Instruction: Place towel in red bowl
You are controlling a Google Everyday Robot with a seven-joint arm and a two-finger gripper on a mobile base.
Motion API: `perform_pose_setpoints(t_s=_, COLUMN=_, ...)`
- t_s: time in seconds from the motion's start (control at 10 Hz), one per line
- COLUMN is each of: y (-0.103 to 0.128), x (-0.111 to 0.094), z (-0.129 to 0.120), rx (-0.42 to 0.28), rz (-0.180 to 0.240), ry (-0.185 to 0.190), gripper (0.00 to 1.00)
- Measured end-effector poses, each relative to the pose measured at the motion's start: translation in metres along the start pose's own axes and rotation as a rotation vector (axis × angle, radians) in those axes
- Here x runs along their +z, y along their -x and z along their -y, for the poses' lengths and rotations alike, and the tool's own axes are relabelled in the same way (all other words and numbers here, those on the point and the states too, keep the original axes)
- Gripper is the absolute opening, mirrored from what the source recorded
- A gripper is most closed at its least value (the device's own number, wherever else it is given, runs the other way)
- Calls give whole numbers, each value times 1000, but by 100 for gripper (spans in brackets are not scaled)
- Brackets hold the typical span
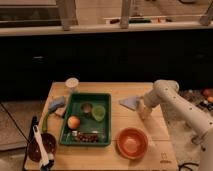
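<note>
Towel [130, 102] lies flat on the wooden table [150, 127], right of the green tray [86, 140]. The gripper [143, 111] sits just beside it. The red bowl [132, 142] stands nearer the front edge. Dark cabinets [100, 55] run behind.

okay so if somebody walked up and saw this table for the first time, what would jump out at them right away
Probably the white robot arm reaching in from the right, its gripper down at the table just beside the pale towel. Next, the bright red bowl near the front edge, and the green tray in the middle, holding an orange fruit and a green cup.
</note>
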Motion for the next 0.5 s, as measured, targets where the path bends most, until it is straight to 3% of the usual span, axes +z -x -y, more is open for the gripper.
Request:
perform_pose_setpoints(t_s=0.1, y=0, x=0, z=0, rx=0, rz=0, ry=0, gripper=74)
perform_pose_setpoints(t_s=0.5, y=0, x=0, z=0, rx=0, rz=0, ry=0, gripper=80)
